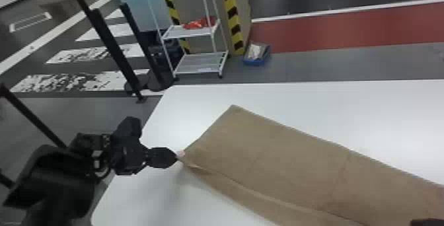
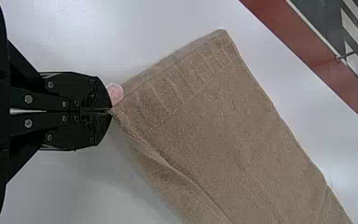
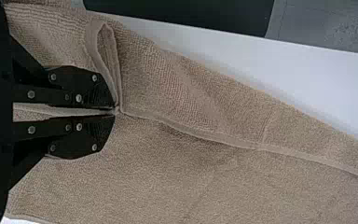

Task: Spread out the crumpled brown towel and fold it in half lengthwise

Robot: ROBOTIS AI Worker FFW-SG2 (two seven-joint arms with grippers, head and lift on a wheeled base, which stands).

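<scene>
My left gripper [image 1: 178, 157] is at the left corner of the brown towel [image 1: 280, 162], which lies folded over on the white table. In the left wrist view, the left gripper [image 2: 111, 111] is shut on a corner of the towel [image 2: 205, 116], beside a small pink tag [image 2: 115, 93]. The right gripper [image 1: 427, 222] just enters at the head view's lower right corner. In the right wrist view, that gripper [image 3: 116, 111] is closing on the edge of the towel [image 3: 177, 168], where the cloth bunches into a small loop. One long edge lies slightly inside the lower layer's edge.
The white table [image 1: 138, 202] has its left and far edges in view. Beyond it stand a white wire shelf [image 1: 201, 61] with red items and a blue bin [image 1: 257, 56] on the floor. Dark poles [image 1: 112, 43] rise past the table's left side.
</scene>
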